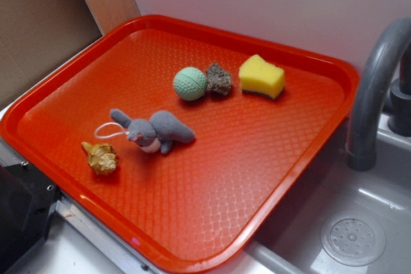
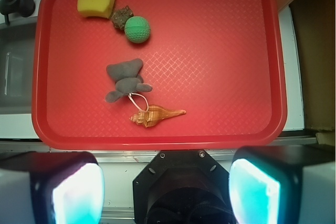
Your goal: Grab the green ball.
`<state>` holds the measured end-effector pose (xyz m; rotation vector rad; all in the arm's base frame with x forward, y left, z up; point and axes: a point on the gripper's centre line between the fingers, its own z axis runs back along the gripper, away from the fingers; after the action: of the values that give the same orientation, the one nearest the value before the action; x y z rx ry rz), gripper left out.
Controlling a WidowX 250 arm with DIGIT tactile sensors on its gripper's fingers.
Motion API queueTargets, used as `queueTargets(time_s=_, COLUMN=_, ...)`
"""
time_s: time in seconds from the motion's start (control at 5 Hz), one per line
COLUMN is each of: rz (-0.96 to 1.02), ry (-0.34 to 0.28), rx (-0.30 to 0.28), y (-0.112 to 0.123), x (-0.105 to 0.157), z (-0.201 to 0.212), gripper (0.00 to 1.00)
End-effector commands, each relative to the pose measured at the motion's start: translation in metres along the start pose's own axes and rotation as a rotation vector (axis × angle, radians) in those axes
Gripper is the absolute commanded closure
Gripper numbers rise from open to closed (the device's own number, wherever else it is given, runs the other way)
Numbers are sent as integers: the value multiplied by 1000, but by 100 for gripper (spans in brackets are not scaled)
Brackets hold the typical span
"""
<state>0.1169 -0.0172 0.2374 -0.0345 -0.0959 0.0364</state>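
Since the ball touched the rock at its ten o'clock, the wide-spread fingers needed to straddle it crosswise.

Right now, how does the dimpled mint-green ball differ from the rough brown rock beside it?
The dimpled mint-green ball is round and evenly dimpled; the rough brown rock is irregular and jagged. The ball is pale and bright, the rock dark and mottled. The ball looks slightly larger. Both lie side by side, seemingly touching, on the red plastic tray, untouched, with the gripper open at the tray's opposite edge.
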Motion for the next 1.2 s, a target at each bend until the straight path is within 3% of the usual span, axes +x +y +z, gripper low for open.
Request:
queueTargets(time_s=0.0, rz=0, ry=0, rx=0, y=0, x=0, z=0, gripper=0)
queueTargets(time_s=0.4, rz=-197, ry=-63, rx=51, y=-36, x=72, z=-102, gripper=0)
queueTargets(time_s=0.6, rz=-293, ry=-108, rx=93, y=-50, x=96, z=-146, gripper=0)
queueTargets(time_s=0.8, rz=-339, ry=-121, rx=127, y=-44, x=111, z=-178, gripper=0)
queueTargets(time_s=1.0, rz=-330, ry=-155, rx=99, y=-32, x=126, z=-199, gripper=0)
